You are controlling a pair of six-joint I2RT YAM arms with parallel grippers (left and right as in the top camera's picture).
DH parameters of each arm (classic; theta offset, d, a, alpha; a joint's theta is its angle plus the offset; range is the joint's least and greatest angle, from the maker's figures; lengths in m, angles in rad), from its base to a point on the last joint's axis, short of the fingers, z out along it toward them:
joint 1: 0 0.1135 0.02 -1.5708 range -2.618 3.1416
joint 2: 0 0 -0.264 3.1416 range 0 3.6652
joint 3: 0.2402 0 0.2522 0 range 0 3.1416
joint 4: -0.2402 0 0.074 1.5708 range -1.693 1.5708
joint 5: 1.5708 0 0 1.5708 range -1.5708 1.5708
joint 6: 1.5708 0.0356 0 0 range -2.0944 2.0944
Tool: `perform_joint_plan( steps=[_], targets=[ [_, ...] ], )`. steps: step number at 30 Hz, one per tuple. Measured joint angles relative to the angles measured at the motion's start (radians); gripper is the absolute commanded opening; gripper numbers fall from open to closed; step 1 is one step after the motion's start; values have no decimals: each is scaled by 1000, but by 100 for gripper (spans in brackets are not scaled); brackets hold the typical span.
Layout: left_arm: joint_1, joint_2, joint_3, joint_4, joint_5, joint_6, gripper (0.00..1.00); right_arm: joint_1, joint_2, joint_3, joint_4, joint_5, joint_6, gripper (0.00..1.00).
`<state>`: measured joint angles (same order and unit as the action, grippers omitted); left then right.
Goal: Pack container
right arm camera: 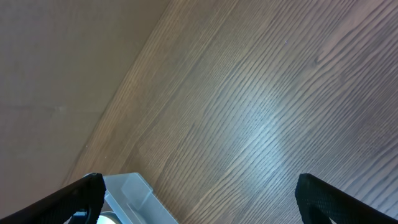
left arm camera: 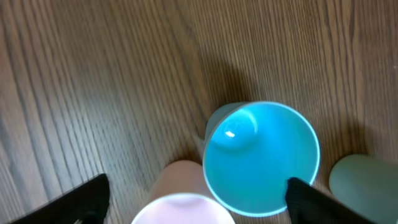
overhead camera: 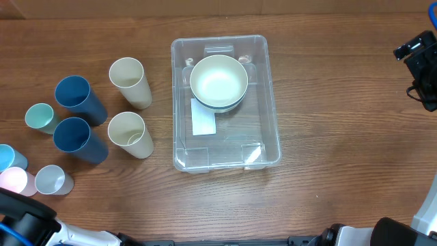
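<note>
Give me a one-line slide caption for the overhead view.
Clear container holding a cream bowl at its far end, assorted cups standing grouped to its left.

Cream cups [overhead camera: 130, 82], navy cups [overhead camera: 80, 99], small pastel cups [overhead camera: 41, 117], cream bowl [overhead camera: 218, 80], wooden table [overhead camera: 341, 102]
</note>
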<state>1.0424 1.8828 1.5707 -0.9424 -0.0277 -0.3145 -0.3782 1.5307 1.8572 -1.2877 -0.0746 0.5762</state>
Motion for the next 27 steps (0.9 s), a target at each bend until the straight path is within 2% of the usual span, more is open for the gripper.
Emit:
perform_joint_plan(
  steps=[7, 9, 13, 15, 18, 22, 25, 27],
  targets=[
    [0, 98, 0, 31, 0, 38, 72, 0, 0, 0, 0, 0, -1, 100],
    [0, 128, 0, 48, 0, 39, 63, 0, 0, 0, 0, 0, 0, 100],
    [0, 134, 0, 110, 0, 62, 38, 0, 0, 0, 0, 0, 0, 100],
    [0, 134, 0, 142, 0, 63, 37, 0, 0, 0, 0, 0, 0, 100],
    [0, 134, 0, 169, 0, 63, 44, 0, 0, 0, 0, 0, 0, 100],
    [0, 134, 0, 177, 0, 64, 39, 0, 0, 0, 0, 0, -1, 100],
    [-3, 141, 0, 180, 0, 66, 24, 0, 0, 0, 0, 0, 0, 100],
    [-11, 157, 0, 180, 0, 67, 7, 0, 0, 0, 0, 0, 0, 100]
  ],
)
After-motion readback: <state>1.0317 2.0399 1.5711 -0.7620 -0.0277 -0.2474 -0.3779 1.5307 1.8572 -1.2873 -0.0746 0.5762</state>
